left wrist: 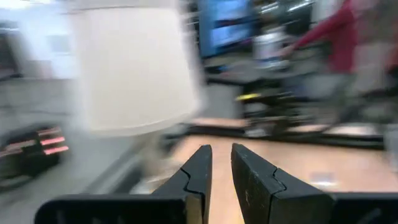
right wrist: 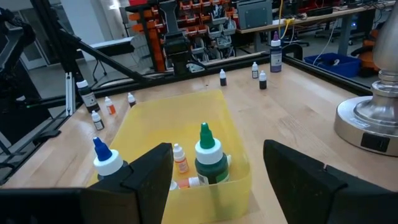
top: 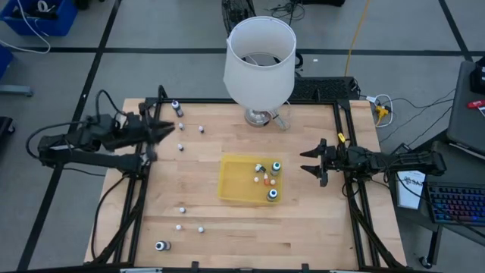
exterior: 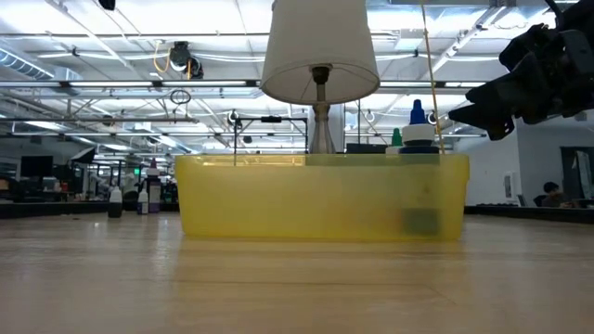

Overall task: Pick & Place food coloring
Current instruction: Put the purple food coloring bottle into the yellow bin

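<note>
The food coloring bottles are in two groups. Several stand or lie in the yellow tray (top: 233, 182), among them a green-capped one (right wrist: 208, 158) and a blue-capped one (right wrist: 106, 159). Others stand scattered on the wood toward the left edge (top: 181, 147) and the near edge (top: 161, 245). My right gripper (top: 311, 161) hovers partly open just right of the tray, fingers pointing at it, and shows raised in the low view (exterior: 478, 107). My left gripper (top: 163, 130) is above the table's far-left part, high above the small bottles (top: 182, 127). Its fingers (left wrist: 221, 165) are a narrow gap apart with nothing between them.
A lamp with a big white shade (top: 259, 57) stands on its metal base (right wrist: 379, 118) at the far edge, behind the tray. Black frame rails (top: 348, 152) run along the table's sides. Bare wood lies between the tray and the left-hand bottles. A person in a red sleeve (left wrist: 339, 34) is beyond the table.
</note>
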Controlling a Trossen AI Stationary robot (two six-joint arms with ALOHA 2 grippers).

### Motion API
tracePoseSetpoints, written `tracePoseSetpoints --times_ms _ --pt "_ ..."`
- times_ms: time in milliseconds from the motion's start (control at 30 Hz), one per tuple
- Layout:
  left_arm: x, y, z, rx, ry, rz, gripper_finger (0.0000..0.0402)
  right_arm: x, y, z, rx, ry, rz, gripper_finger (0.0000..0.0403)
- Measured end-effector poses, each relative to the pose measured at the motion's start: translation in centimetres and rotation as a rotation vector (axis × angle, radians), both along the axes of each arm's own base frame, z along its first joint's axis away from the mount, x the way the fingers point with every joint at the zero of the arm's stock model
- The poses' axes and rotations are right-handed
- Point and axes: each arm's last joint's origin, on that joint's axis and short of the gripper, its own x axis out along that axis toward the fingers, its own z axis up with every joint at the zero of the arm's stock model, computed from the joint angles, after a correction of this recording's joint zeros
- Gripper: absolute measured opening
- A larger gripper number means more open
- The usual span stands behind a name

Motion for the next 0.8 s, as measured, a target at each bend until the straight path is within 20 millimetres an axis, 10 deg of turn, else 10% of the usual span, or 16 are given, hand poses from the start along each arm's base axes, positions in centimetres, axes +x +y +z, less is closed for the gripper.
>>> tracePoseSetpoints --times_ms 300,667,800 --pt "1.9 2.9 0.1 0.050 0.213 0.850 0.0067 0.0 0.0 0.0 0.000 0.000 0.000 0.0237" --pt "-1.0 13.2 4.8 -0.542 0.728 1.163 0.0067 0.0 0.0 0.0 0.000 -0.001 0.000 0.0238" --pt "-0.7 13.0 5.6 -0.592 0.808 1.118 0.0067 0.0 0.0 0.1 0.000 -0.007 0.000 0.0238"
